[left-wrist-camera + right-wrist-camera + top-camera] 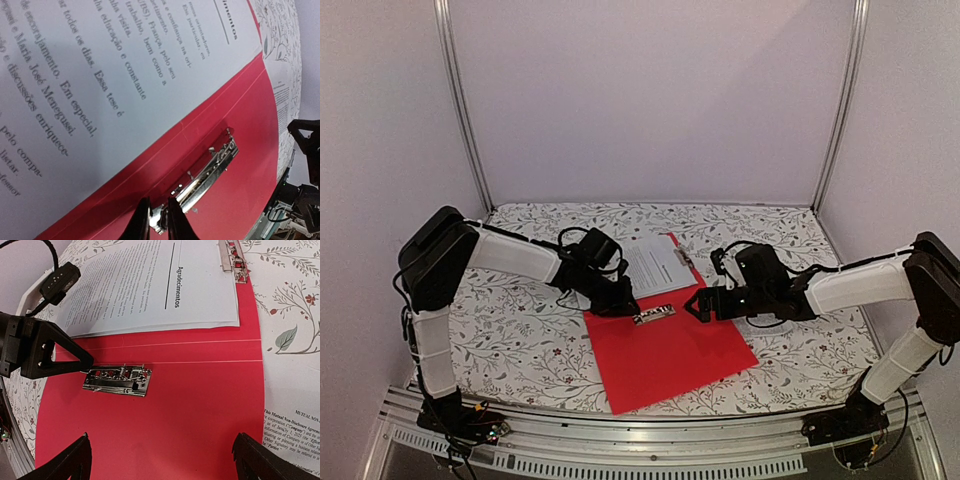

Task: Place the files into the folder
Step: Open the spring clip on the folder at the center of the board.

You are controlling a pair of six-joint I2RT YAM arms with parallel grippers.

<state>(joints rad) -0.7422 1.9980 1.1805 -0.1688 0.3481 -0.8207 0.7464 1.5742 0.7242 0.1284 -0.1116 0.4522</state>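
Observation:
The red folder (670, 360) lies open on the flowered tablecloth. The files (655, 265), white printed sheets, lie on its far half, also in the left wrist view (100, 75) and right wrist view (150, 285). A metal clip (653, 315) sits at the fold. My left gripper (625, 305) is shut on the clip's near end (207, 170), its tips (157, 220) pinching the metal. My right gripper (698, 305) is open and empty, hovering (161, 450) over the bare red near half (200, 405), right of the clip (117, 380).
A second metal clip (235, 262) sits at the files' far right corner. Another printed sheet (292, 435) lies on the tablecloth at the folder's right edge. White walls and metal posts (460, 110) enclose the table.

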